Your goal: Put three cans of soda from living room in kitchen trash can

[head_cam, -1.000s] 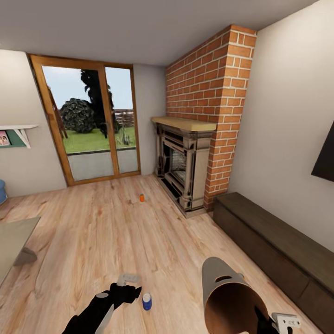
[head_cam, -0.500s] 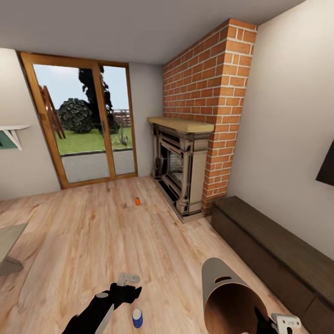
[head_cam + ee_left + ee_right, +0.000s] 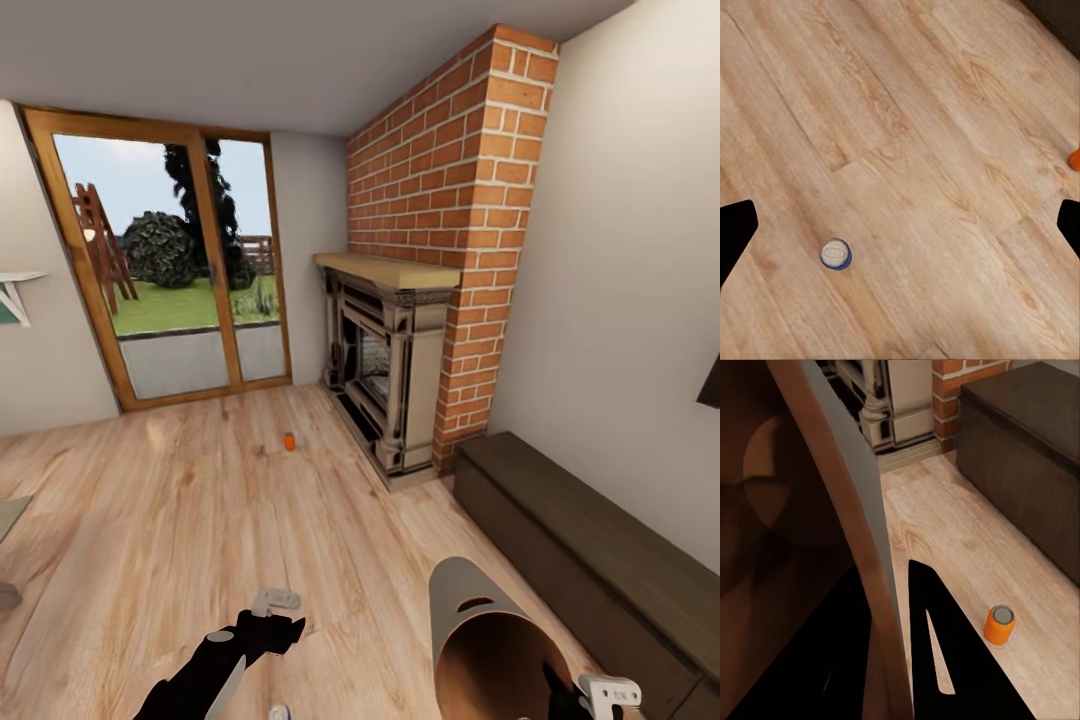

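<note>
I am in the living room. A small orange can of soda (image 3: pixel 289 441) stands on the wood floor in front of the fireplace (image 3: pixel 385 375). The blue can (image 3: pixel 279 712) is at the bottom edge of the head view, just below my left gripper (image 3: pixel 275 610). The left wrist view shows that blue can (image 3: pixel 835 253) from above, between the open left gripper's (image 3: pixel 900 225) dark fingertips, with an orange can (image 3: pixel 1075 158) at the frame edge. My right gripper (image 3: pixel 886 585) is shut on the wall of the tilted grey trash can (image 3: pixel 490 640). Another orange can (image 3: pixel 1000 625) stands beside the bench.
A long dark low bench (image 3: pixel 590 560) runs along the right wall beside the red brick chimney (image 3: pixel 450 200). A glass patio door (image 3: pixel 170 290) fills the far wall. A table corner (image 3: pixel 8 510) pokes in at the left edge.
The whole head view has shifted as the camera moved. The blue can's place in the view has shifted from beside my left gripper down to the picture's bottom edge. Both arms keep their pose.
</note>
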Controlling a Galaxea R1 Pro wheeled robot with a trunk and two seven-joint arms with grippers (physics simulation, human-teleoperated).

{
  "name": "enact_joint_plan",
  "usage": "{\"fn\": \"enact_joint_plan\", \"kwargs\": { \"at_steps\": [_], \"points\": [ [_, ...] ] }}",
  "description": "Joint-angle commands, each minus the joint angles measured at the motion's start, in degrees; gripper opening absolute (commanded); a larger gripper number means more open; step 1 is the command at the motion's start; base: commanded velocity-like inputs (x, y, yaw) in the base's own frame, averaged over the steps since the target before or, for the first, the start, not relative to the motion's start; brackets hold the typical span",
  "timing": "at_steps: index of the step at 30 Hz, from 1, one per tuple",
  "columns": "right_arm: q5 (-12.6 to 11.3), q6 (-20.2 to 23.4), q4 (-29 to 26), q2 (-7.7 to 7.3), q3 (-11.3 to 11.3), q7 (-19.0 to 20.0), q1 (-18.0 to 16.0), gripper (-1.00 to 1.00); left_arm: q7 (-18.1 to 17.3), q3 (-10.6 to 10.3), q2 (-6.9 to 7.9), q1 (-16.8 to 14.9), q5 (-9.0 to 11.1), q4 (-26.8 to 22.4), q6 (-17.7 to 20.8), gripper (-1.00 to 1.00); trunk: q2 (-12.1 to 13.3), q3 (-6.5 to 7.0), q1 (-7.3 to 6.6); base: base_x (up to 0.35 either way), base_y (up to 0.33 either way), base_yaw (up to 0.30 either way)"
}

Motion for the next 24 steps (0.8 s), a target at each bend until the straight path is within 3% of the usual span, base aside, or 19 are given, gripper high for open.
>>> {"fn": "enact_joint_plan", "kwargs": {
  "at_steps": [1,9,18,24],
  "points": [
    [-0.4,0.0,-0.1,0.01,0.0,0.3,0.0,-1.00,0.0,0.0,0.00,0.0,0.0,0.0,0.0,1.00,0.0,0.01,0.00,0.253,-0.012,0.000],
    [-0.4,0.0,-0.1,0.01,0.1,0.3,0.0,-1.00,0.0,0.0,0.00,0.0,0.0,0.0,0.1,1.00,0.0,0.01,0.00,0.186,0.073,0.000],
    [-0.4,0.0,-0.1,0.00,0.1,0.4,0.0,-1.00,0.1,0.3,0.07,0.0,0.2,0.0,0.2,1.00,0.0,0.01,0.00,0.027,0.222,0.000],
    [-0.4,0.0,-0.1,-0.07,0.2,0.4,0.0,-1.00,0.8,0.7,0.17,-0.1,0.3,0.0,1.0,1.00,0.0,0.01,0.00,0.002,0.062,0.000]
  ]
}}
